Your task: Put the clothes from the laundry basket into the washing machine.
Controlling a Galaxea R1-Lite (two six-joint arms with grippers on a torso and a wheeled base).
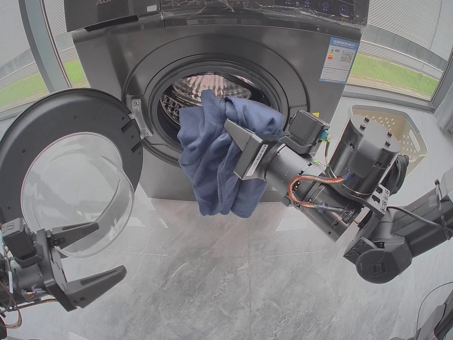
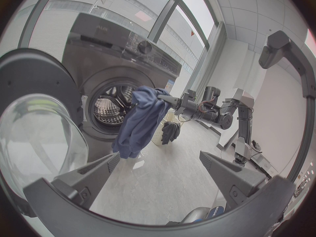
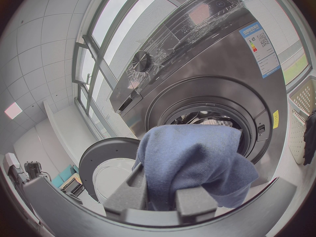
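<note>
The right tool (image 1: 232, 123) is clamped tight on a blue cloth (image 1: 212, 161) and holds it up in the air. The cloth is bunched at the top, where the tool pinches it. The rest hangs down in long folds and does not touch the floor (image 1: 212, 270). The top of the cloth is right in front of the round hole of the washing machine (image 1: 212, 38), and the shiny drum (image 1: 188, 95) shows behind it. The round door (image 1: 56, 133) of the machine is wide open and swung out to the robot's left. The left tool (image 1: 111, 249) is low down, just in front of that door. Its two fingers are spread apart and nothing is between them. The laundry basket (image 1: 406, 133) stands on the floor beside the machine, on the robot's right. A dark cloth (image 2: 170, 131) hangs over the basket's edge.
</note>
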